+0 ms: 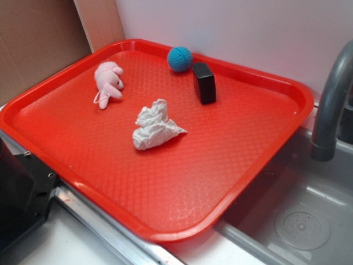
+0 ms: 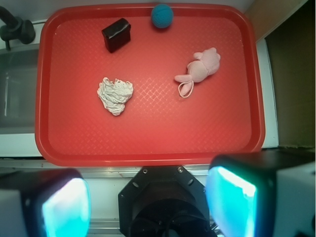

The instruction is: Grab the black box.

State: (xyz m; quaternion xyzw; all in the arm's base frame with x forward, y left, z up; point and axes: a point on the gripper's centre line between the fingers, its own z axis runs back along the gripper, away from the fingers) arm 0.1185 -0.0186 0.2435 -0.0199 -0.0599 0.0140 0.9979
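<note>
The black box [image 1: 204, 83] stands upright on the red tray [image 1: 182, 187] near its far edge, just right of the teal crocheted ball [image 1: 180, 58]. In the wrist view the black box [image 2: 116, 34] is at the tray's [image 2: 148, 143] top left, the ball [image 2: 162, 16] to its right. My gripper [image 2: 148, 205] is open and empty, high above the tray's near edge, far from the box. Its two lit pads [image 2: 65, 210] frame the black robot base below. The gripper does not show in the exterior view.
A crumpled white tissue [image 1: 154, 126] lies mid-tray and a pink plush bunny [image 1: 108, 81] at its left. A grey faucet [image 1: 331, 105] and sink basin [image 1: 300, 221] lie to the right. Cardboard [image 1: 33, 38] stands at the back left. The robot base [image 1: 19, 193] is at the front left.
</note>
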